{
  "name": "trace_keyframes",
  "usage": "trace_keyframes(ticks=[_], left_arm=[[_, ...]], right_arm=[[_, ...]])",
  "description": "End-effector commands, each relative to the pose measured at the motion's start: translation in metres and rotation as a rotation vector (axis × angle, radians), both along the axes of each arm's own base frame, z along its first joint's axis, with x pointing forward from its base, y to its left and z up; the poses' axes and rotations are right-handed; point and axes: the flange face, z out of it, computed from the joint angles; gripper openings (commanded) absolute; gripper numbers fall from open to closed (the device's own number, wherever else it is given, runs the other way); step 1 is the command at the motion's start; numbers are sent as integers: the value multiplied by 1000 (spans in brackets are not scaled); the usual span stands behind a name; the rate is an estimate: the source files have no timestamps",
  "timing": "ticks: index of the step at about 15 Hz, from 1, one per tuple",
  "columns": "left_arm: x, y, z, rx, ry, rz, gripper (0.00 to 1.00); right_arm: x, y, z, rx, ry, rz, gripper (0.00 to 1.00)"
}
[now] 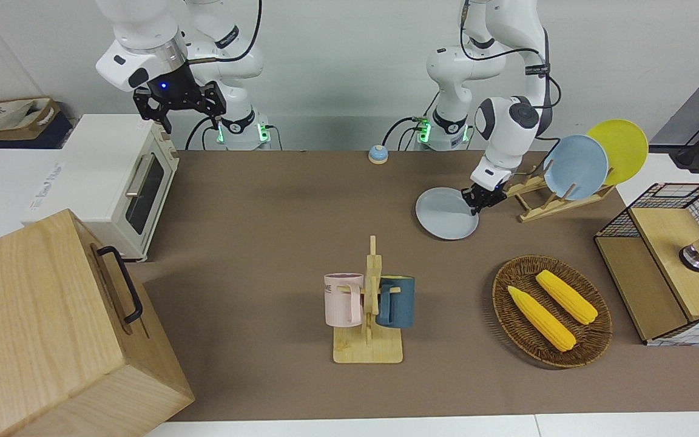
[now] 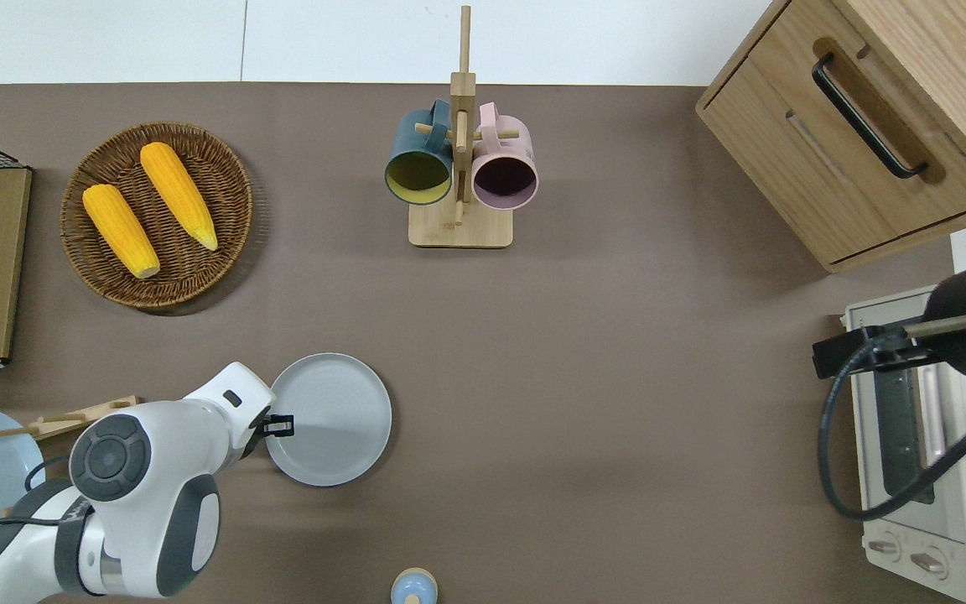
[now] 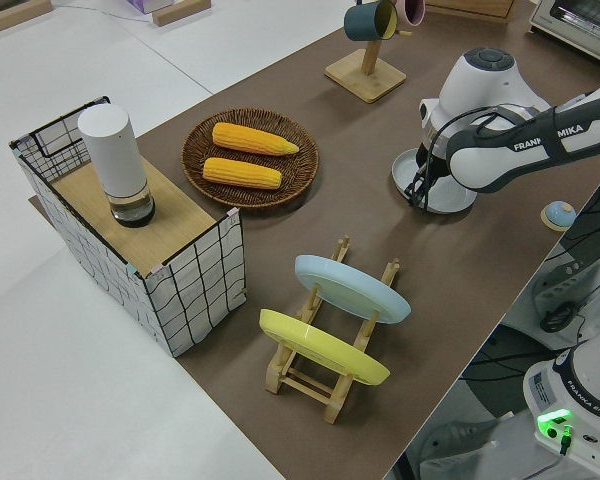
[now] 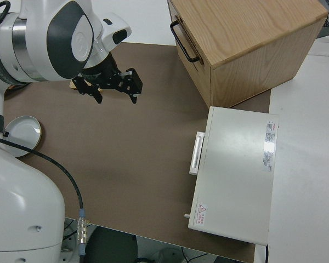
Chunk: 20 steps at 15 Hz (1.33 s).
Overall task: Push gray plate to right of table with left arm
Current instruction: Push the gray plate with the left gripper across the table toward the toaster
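Overhead view is showing us the brown tabletop (image 2: 584, 352) first, wide and bare through its middle. Toward the right arm's end we are seeing the wooden cabinet (image 2: 869, 109) and the white toaster oven (image 2: 911, 453); the right arm is parked, and the right tool (image 4: 111, 83) is standing with its fingers spread apart, holding nothing.

We are working with the left arm (image 2: 148, 495). The wicker corn basket (image 2: 156, 214) is lying farther from the robots than the gray plate (image 2: 330, 419), and the mug stand (image 2: 460, 168) farther again, toward mid-table.

The gray plate is lying flat on the tabletop, nearer the left arm's end than the middle. The left tool (image 2: 279, 425) is sitting low at the plate's rim, on the edge facing the left arm's end; we cannot tell how far its fingers are parted or whether they are pinching the rim.

To push well, we judge we should be keeping the tool low and against the rim's middle, driving straight toward the right arm's end, so the plate is sliding rather than spinning away, and staying clear of the small bell (image 2: 413, 585).
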Motion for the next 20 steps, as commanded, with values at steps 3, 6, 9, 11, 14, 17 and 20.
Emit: trace_keyframes(ticks=[3,6,9,11,14,17,20], left_arm=[[-7,-52,-7,-11,16,44,0],[-12,-73,-4,-16,12,59,0],[-15,-92,-1,-23,8,72,0],[-16,-101,0,-27,6,83,0],[-16,-121,3,-43,6,99,0],[-16,-136,5,-59,5,112,0],[-15,-155,7,-81,11,132,0]], right_arm=[[-3,-1,4,1,4,-15,983],[-3,-1,4,2,4,-14,983],[-3,-1,4,2,4,-14,983],[-3,-2,4,1,4,-17,983],[-3,-2,4,1,4,-17,983],[-3,-2,4,1,4,-17,983],[-3,-1,4,2,4,-14,983]])
